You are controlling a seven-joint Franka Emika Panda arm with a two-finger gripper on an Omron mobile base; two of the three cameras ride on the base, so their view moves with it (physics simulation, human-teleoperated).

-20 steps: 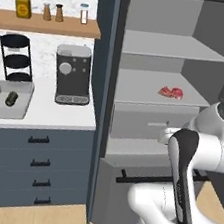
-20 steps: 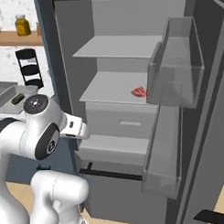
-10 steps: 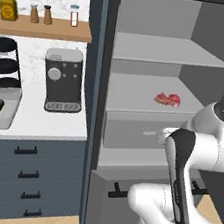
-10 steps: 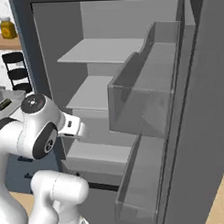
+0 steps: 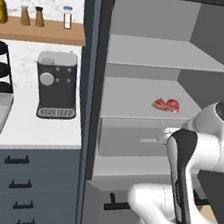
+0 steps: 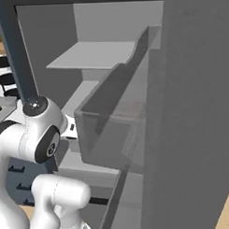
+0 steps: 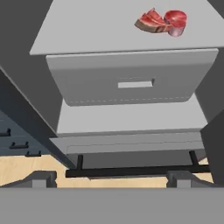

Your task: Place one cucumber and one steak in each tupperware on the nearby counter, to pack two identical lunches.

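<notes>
Since a moment ago the base has driven closer, and the spread, empty claw [image 7: 112, 179] now faces the grey drawer [image 7: 131, 81], with the red raw steak [image 7: 162, 22] on the grey shelf [image 7: 87, 26] beyond.

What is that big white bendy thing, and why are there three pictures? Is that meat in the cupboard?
The white bendy thing is a robot arm. Two pictures come from cameras riding behind it, one on each side. The third comes from a camera on its hand, looking where the hand points. Yes, that red thing is a steak, lying on a grey shelf inside a tall open cabinet, just above a drawer. To the left is a white counter with a coffee machine. The hand's two small finger tips are apart, holding nothing.
</notes>
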